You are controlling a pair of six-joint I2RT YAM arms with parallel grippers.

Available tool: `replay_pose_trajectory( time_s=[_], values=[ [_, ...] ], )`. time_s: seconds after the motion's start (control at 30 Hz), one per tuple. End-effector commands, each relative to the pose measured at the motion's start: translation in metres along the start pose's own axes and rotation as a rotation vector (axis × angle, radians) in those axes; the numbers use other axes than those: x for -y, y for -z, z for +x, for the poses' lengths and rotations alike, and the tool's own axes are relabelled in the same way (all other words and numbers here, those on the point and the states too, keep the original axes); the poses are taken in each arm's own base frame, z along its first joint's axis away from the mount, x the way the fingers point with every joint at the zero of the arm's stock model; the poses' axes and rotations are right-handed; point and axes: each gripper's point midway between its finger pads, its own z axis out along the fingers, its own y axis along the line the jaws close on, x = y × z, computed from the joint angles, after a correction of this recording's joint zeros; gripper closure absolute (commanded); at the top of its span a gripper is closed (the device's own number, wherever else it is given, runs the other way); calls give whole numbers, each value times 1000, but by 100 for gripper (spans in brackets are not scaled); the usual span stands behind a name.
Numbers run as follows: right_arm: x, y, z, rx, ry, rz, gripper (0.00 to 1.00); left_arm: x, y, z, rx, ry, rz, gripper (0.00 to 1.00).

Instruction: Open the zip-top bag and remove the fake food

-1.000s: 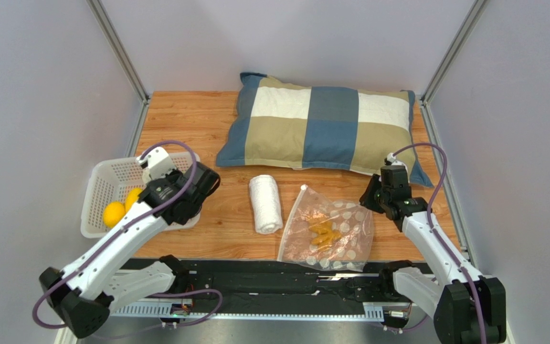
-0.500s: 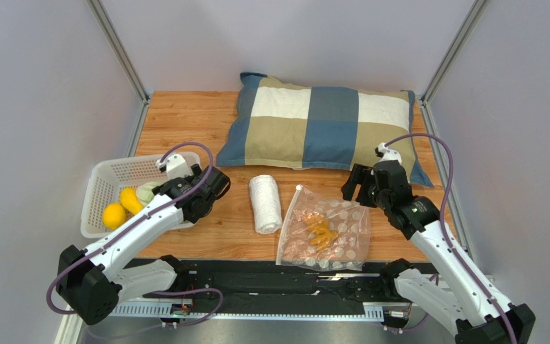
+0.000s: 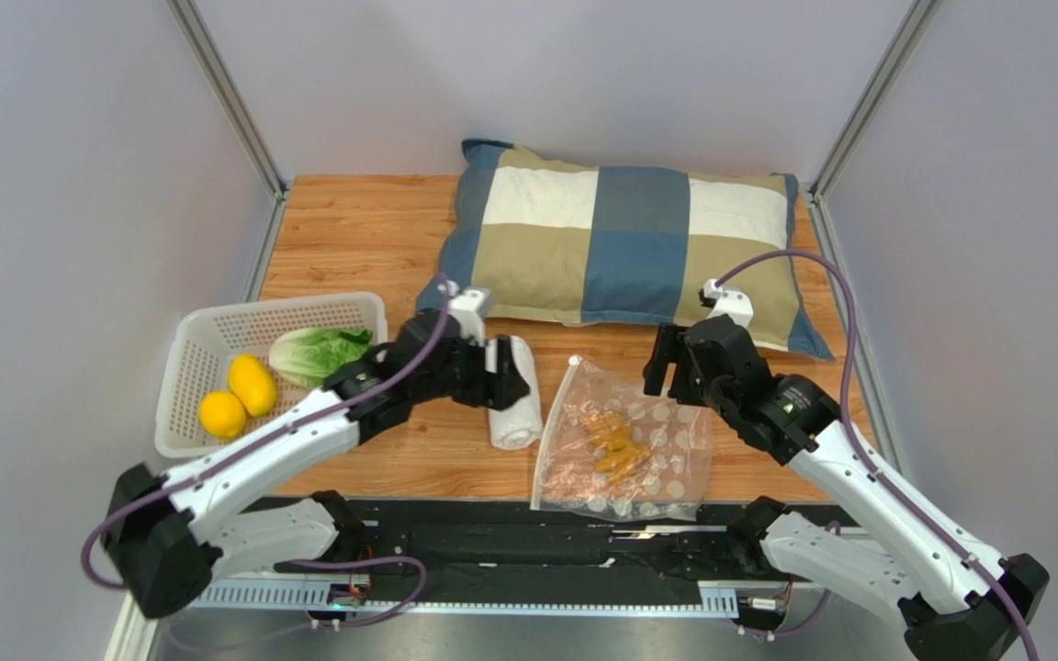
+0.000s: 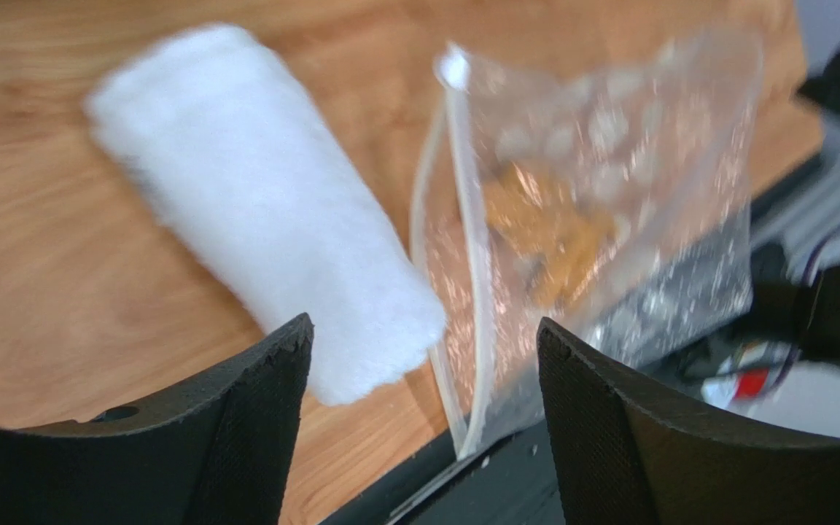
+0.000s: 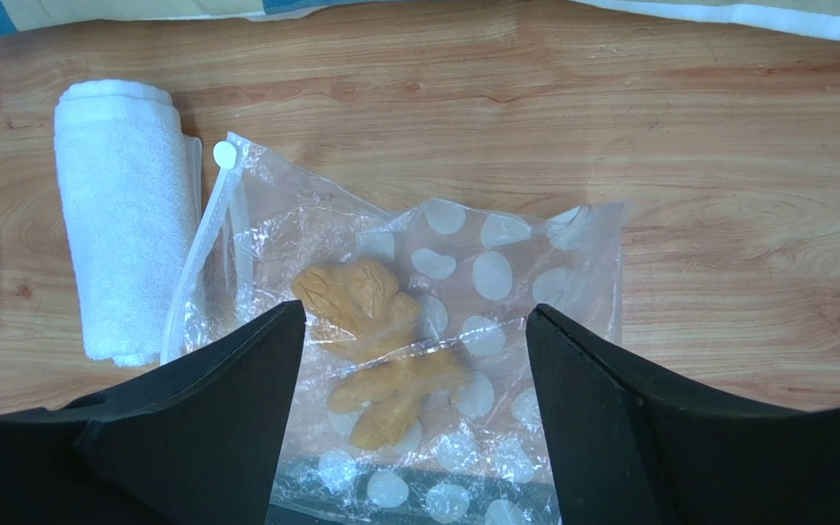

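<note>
The top camera sits high behind me at six o'clock, facing twelve. Both my wrist cameras look down closely, sharing the zip-top bag (image 5: 501, 284) and towel (image 5: 123, 219).

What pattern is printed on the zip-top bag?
The zip-top bag is clear plastic with pale white round dots; the right wrist view shows it best.

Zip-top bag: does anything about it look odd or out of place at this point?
One thing: a tan, knobbly piece lies inside the zip-top bag, though the cabbage and two lemons are in the basket.
</note>
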Motion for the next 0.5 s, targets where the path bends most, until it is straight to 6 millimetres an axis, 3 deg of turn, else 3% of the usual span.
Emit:
replay_pose_trajectory(
  time_s=[0.0,0.03,0.13,0.3,0.43,0.47],
  values=[
    [-5,9,-10,51,-36,-29,22,65,-24,31,-138,-284,211,19],
    [-5,10,-10,52,-36,-33,22,74,-27,42,-160,-317,220,19],
    [-6,13,-9,60,-39,-49,22,71,-44,53,-150,-347,169,18],
    [-5,14,-4,62,-40,-66,22,67,-61,56,-125,-375,161,16],
    [-5,14,-1,59,-42,-73,22,81,-71,55,-140,-440,226,12],
    [-5,14,0,58,-43,-74,22,77,-77,63,-184,-447,219,11]
  ],
)
